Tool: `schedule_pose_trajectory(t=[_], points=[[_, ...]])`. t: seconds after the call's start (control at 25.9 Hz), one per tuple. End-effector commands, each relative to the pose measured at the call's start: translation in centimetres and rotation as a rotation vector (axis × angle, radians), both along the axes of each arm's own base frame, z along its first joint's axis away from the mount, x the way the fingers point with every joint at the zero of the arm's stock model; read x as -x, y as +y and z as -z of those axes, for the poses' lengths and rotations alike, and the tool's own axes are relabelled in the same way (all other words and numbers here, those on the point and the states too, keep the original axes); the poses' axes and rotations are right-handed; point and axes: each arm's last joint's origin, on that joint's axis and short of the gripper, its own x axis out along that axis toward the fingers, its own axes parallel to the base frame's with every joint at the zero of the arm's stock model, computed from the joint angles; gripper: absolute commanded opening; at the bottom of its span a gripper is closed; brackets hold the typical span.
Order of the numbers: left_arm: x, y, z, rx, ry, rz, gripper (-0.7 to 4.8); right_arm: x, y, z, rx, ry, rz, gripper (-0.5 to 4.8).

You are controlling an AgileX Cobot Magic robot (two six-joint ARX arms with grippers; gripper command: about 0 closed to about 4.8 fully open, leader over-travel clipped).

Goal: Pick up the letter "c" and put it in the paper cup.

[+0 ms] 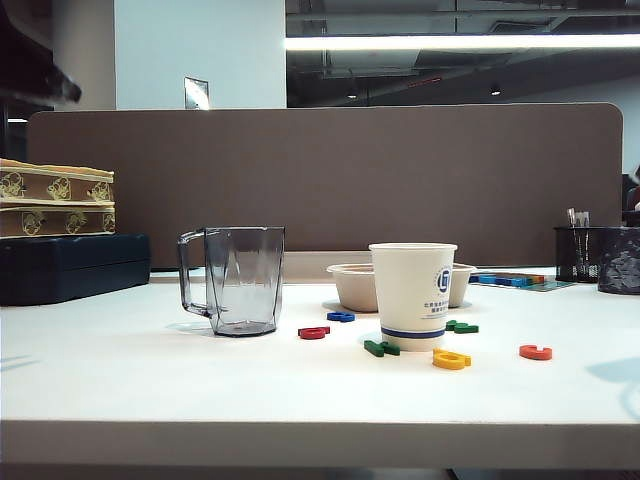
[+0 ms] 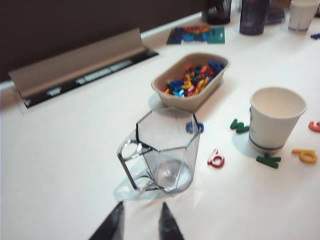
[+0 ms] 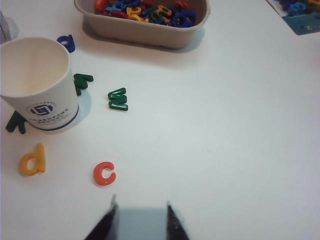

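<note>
Letter "c" (image 3: 104, 173): small flat orange-red, alone near paper cup (image 3: 39, 85). Right tool (image 3: 142, 217) and left tool (image 2: 141, 220) parted, empty.

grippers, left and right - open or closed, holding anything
left gripper: open, empty, near the clear mug.
right gripper: open, empty, near the letter "c".

Colours on my table

Orange-red c (image 3: 104, 173), yellow d (image 3: 33, 159), green w (image 3: 118, 98); white cup (image 3: 39, 85) with blue logo and band; beige bowl (image 3: 145, 31); my black left gripper (image 2: 141, 225) and right gripper (image 3: 140, 220).

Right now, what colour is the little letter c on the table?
Orange-red. The letter c shows best in the right wrist view, lying flat near the paper cup.
</note>
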Motion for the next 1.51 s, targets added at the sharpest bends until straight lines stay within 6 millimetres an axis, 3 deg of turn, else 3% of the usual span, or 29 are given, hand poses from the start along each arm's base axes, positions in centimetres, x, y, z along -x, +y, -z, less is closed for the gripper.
schedule_pose_trajectory(t=[0.04,0.62,1.51], points=[[-0.6,-0.1,0.3,-0.003,0.018,0.012,0.86,-0.9,0.5,-0.1,-0.012,-0.032,-0.017,1.60],[-2.3,-2.3,3.1,-0.078,0.147,0.117,0.85,-4.1,2.6,3.3,-0.014,0.123,-0.072,1.62],[-2.8,-2.4,3.1,-0.093,0.107,0.124,0.85,-6.5,3.1,6.8,-0.030,0.236,-0.016,1.64]])
